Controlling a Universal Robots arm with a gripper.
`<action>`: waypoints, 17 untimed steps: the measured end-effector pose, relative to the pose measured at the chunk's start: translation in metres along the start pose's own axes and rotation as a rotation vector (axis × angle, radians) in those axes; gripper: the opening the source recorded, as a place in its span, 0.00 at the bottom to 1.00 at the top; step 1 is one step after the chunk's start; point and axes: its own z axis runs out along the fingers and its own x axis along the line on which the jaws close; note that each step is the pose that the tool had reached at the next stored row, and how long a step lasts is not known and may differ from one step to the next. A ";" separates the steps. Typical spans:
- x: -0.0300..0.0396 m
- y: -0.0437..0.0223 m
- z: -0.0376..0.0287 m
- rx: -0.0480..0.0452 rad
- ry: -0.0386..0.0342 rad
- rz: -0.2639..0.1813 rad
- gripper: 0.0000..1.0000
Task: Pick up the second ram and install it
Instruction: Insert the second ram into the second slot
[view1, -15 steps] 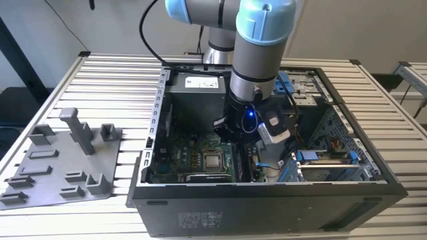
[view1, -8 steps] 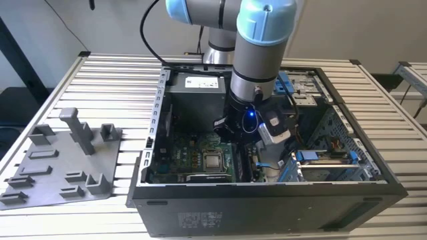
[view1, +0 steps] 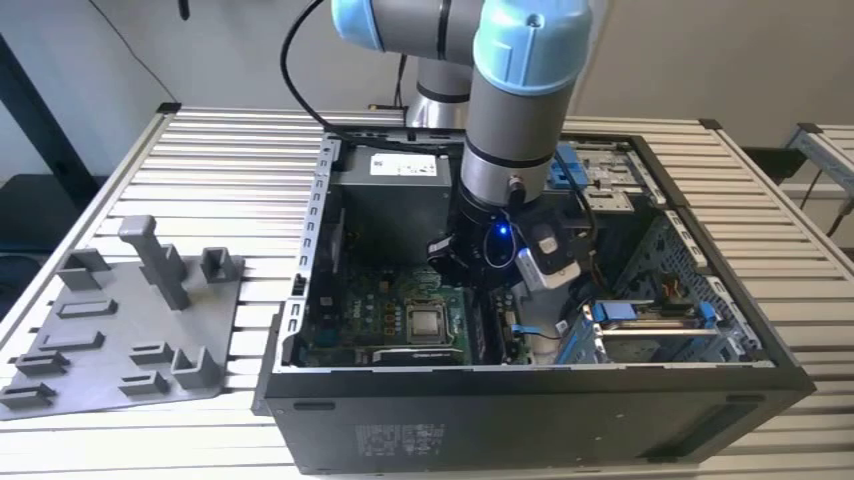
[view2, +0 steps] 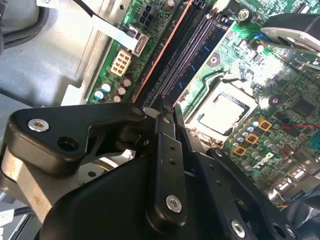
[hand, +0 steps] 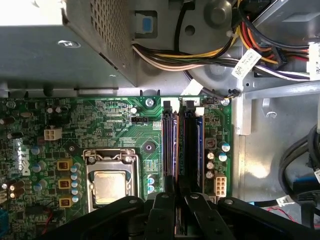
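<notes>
End effector (hand: 178, 197) low inside open PC case (view1: 534, 420), over mem slots of motherboard (hand: 125, 125). Fingers (hand: 162, 210) drawn narrow, nearly together, pinched on thin orange-brown top edge of second ram (hand: 180, 150). Ram standing on edge in slot, running lengthwise straight out from betw. fingertips toward far end of slot row; near end tucked betw. fingers, rest bare. Same seen in second wrist view: end effector (view2: 167, 107) w/ tips close together, ram (view2: 165, 50) as long orange line along dark slots, leading away from tips. Whether fully seated: can't tell. CPU socket (hand: 110, 185) just beside slots on one side, white connector (hand: 219, 185) on the other. Grey PSU box (hand: 50, 45) and cable bundle (hand: 200, 55) beyond far end of slots. In exterior view, arm (view1: 514, 120) reaching down into case; case on slatted bench (view1: 227, 140); grey holder tray (view1: 120, 330) w/ tall grey post (view1: 160, 260) on exterior view's left, well apart from case.
</notes>
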 end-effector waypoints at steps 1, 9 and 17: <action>0.0000 0.0000 0.0000 0.0001 0.0000 0.000 0.14; -0.0004 0.0000 0.0011 0.0011 0.0000 0.000 0.14; -0.0009 0.0000 0.0013 0.0010 -0.0001 0.000 0.14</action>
